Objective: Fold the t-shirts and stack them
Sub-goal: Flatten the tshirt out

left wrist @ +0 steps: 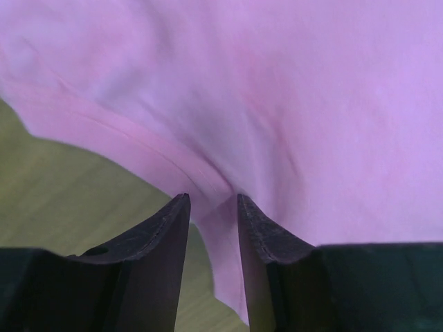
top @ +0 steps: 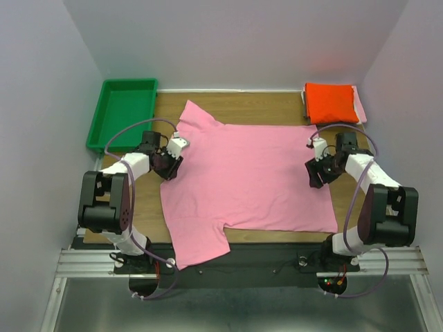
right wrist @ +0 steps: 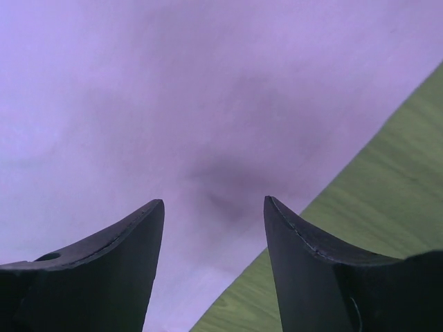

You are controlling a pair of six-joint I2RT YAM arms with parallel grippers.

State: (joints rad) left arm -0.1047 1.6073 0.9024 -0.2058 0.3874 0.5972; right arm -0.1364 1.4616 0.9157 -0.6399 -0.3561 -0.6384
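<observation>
While the pink t-shirt (top: 256, 173) is lying flat beneath them, the 2 tools are hovering empty: the left gripper (left wrist: 212, 199), jaws slightly parted, over its neckline (left wrist: 173, 155), the right gripper (right wrist: 213, 200), jaws wide apart, above its hem (right wrist: 318, 173), probably lining up a fold.

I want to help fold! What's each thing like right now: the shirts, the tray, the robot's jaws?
Pink t-shirt: spread flat, unfolded.
Orange-red t-shirt: folded, lying on a paler pink shirt.
Green tray: right way up.
Left jaws: open, over the pink t-shirt's edge.
Right jaws: open, over its opposite edge.
</observation>
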